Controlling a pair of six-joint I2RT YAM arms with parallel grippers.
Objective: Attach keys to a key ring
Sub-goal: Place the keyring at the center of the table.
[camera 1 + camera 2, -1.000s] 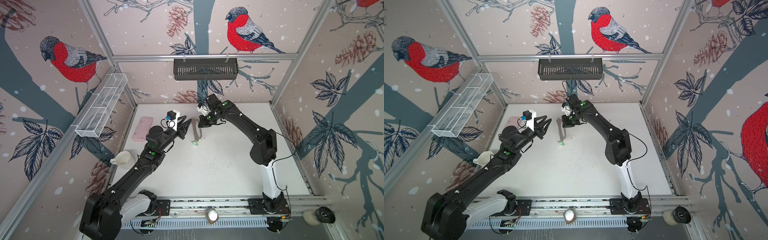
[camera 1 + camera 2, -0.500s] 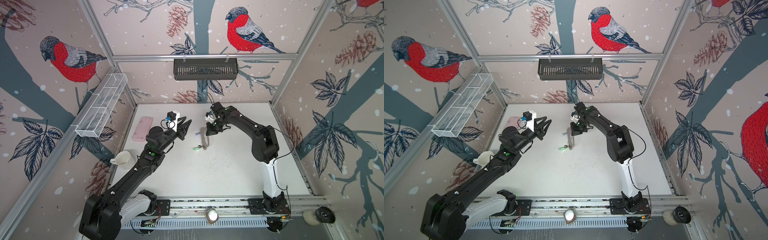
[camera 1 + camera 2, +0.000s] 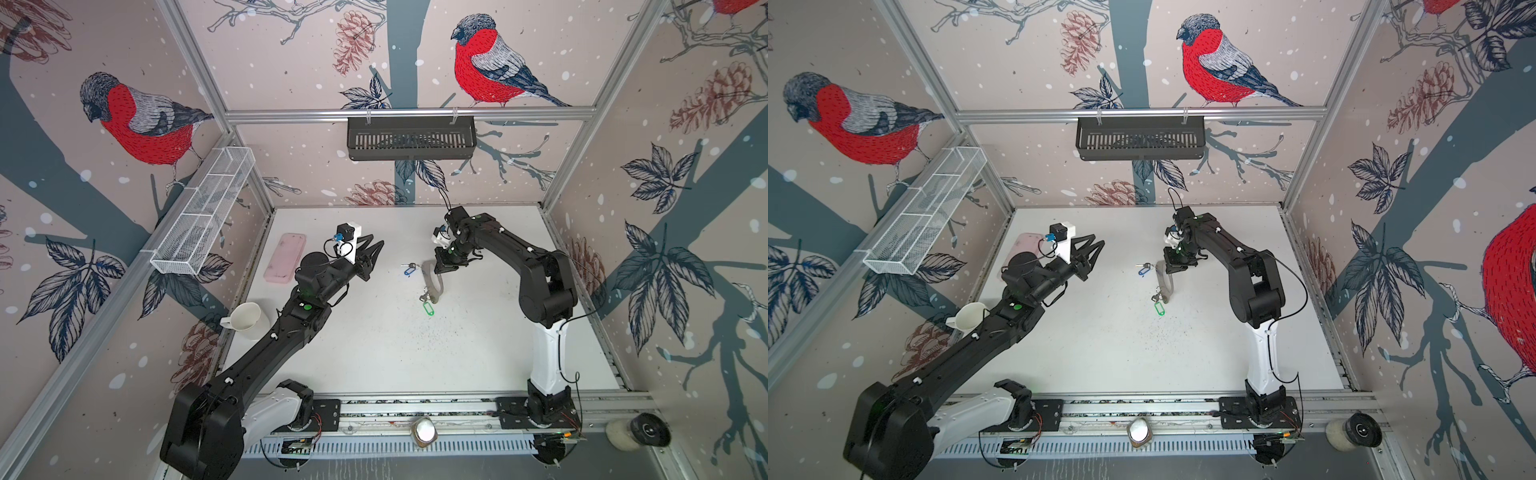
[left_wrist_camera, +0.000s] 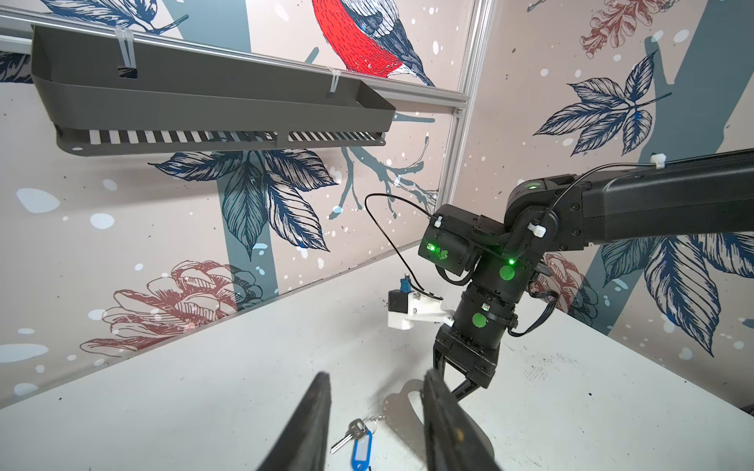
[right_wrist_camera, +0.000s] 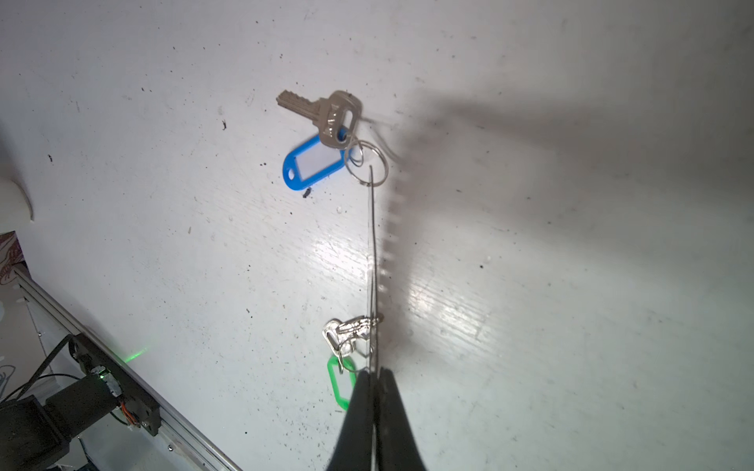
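Key ring (image 3: 427, 271) pinched by right jaws, seemingly touching speckled table (image 3: 374, 353); left jaws parted.

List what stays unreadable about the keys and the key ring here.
- Key ring: edge-on in the right wrist view, holes unseen; in the left wrist view the left pincer covers part.
- Green-tagged key: tag partly behind the right pincer; tiny in both top views.
- Blue-tagged key: whether it is attached, unclear.

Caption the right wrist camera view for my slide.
Right gripper shut on the edge-on key ring, green-tagged key attached, blue-tagged key lying on the table.
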